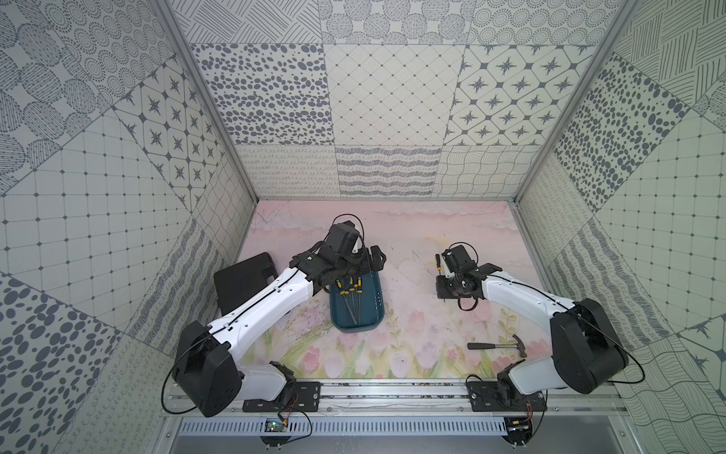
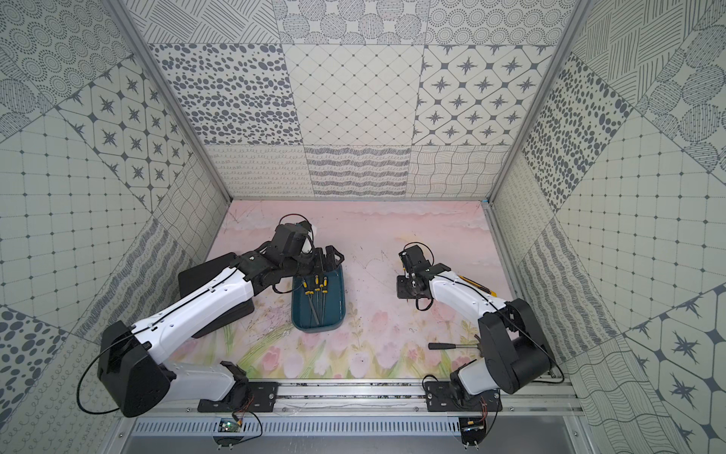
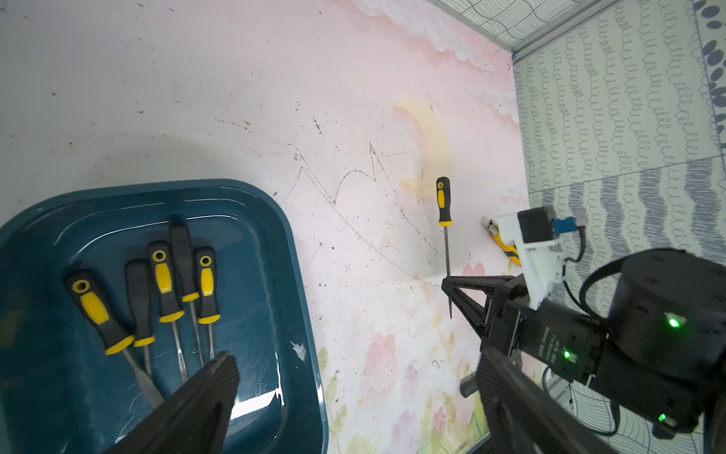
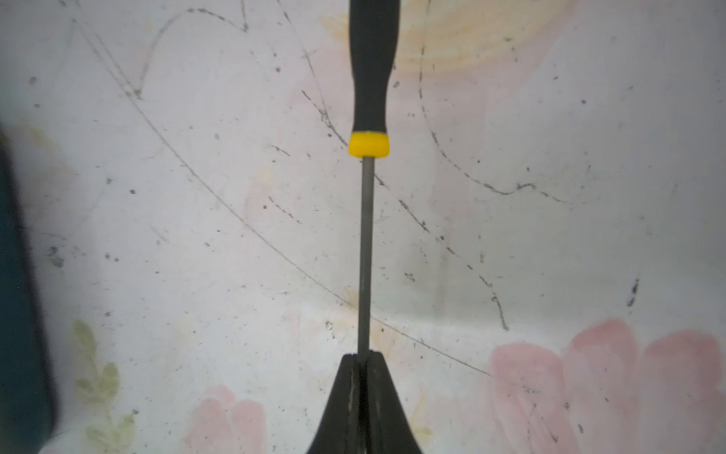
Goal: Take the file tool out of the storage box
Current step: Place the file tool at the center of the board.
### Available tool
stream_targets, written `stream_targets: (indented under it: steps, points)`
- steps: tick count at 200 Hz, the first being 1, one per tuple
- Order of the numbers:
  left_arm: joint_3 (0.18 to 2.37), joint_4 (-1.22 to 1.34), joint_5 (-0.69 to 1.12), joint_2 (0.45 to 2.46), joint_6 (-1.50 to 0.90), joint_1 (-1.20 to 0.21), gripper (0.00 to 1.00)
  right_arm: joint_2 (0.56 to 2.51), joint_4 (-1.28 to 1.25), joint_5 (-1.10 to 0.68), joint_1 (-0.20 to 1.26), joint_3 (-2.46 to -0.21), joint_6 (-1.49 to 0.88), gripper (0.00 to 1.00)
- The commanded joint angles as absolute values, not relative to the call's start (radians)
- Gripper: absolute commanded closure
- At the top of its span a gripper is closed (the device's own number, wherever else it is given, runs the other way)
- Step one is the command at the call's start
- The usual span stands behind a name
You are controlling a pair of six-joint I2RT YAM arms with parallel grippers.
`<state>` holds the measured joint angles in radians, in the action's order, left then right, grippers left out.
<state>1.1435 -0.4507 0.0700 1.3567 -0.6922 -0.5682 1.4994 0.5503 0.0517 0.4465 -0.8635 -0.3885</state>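
Right wrist: file tool clamped by shaft in right jaws, two o'clock of storage box, likely ready for set-down; left jaws open.

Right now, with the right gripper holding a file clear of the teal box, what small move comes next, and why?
Probably lower the right gripper to the table and let go. Its jaws are shut on the file by its metal shaft, already outside the storage box. The left gripper stands open and empty by the box.

Mat bare between storage box and hammer; black case left of box.
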Motion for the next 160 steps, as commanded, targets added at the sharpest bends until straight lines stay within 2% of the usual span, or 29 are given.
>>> stream_targets:
  steps: [1, 83, 133, 160]
  points:
    - [1.149, -0.559, 0.016, 1.345, -0.604, -0.57, 0.01, 1.561, 0.573, 0.047, 0.43, -0.913, -0.337, 0.99]
    - [1.1, -0.549, 0.009, 1.34, -0.618, -0.571, 0.01, 1.696, 0.662, 0.069, 0.426, -1.005, -0.321, 0.91]
    - [1.141, -0.603, 0.005, 1.406, -0.643, -0.571, 0.02, 1.73, 0.689, 0.073, 0.426, -1.022, -0.322, 0.79]
    - [1.141, -0.6, 0.002, 1.431, -0.647, -0.571, 0.05, 1.717, 0.69, 0.087, 0.427, -1.021, -0.326, 0.76]
